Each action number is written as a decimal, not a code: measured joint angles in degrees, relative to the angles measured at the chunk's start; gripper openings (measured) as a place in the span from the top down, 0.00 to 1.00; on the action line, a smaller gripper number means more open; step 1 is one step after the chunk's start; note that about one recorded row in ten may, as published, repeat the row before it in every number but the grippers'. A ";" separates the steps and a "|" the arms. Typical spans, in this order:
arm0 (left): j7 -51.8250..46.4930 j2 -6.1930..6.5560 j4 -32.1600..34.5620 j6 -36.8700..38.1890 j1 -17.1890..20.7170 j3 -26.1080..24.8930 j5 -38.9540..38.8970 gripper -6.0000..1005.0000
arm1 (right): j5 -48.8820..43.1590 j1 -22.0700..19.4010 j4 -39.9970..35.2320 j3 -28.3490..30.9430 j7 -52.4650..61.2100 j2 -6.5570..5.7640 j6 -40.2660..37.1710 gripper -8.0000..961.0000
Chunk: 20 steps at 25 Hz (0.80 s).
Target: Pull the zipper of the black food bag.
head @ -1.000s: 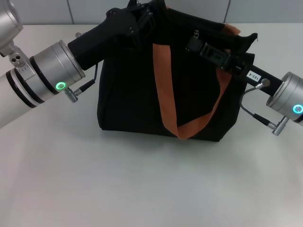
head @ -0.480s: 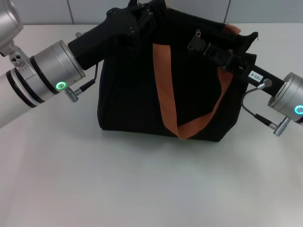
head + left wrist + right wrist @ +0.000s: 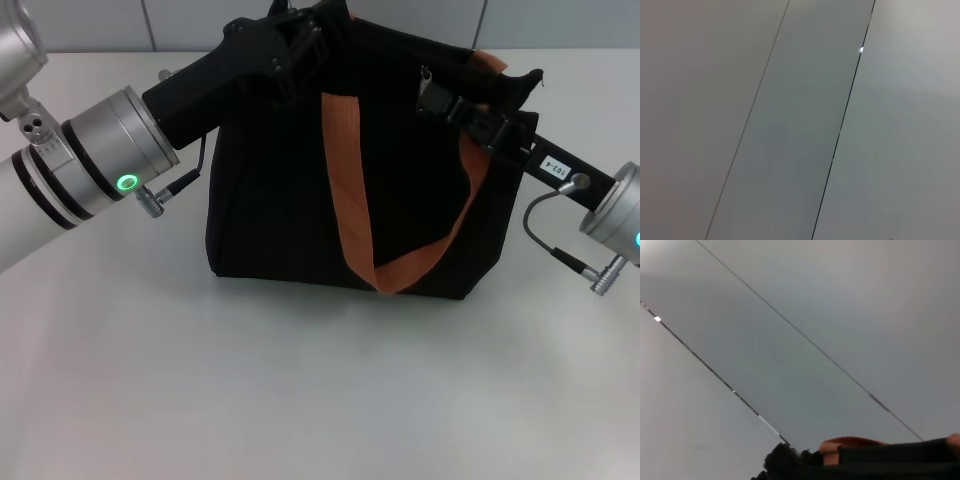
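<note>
The black food bag (image 3: 265,200) stands upright at the middle of the white table, an orange-brown strap (image 3: 345,170) hanging down its front. My left gripper (image 3: 300,35) is shut on the bag's top edge at its far left corner. My right gripper (image 3: 436,93) is at the top edge right of centre, shut on the zipper (image 3: 425,73), whose small silver tab sticks up just above the fingers. The right wrist view shows mostly wall panels, with the bag's top edge (image 3: 890,462) and a bit of strap (image 3: 850,444) along the bottom. The left wrist view shows only wall panels.
The white table (image 3: 300,400) stretches in front of the bag and to both sides. A grey panelled wall (image 3: 100,25) rises close behind the bag. The second strap (image 3: 490,62) peeks over the bag's top right corner.
My right gripper has drawn back to the right along the bag's top edge, and the silver tab has moved right with it. The left arm and the bag have stayed put.
</note>
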 joint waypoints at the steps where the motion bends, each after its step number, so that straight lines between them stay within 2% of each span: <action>1: 0.03 0.00 0.01 0.00 0.02 0.00 -0.05 0.97 | 0.00 -0.29 -0.26 0.01 0.21 0.00 0.03 0.99; 20: 0.45 0.00 -0.01 0.19 0.22 -0.10 -0.76 0.98 | 1.63 -4.33 -3.09 1.01 0.85 0.00 0.45 0.99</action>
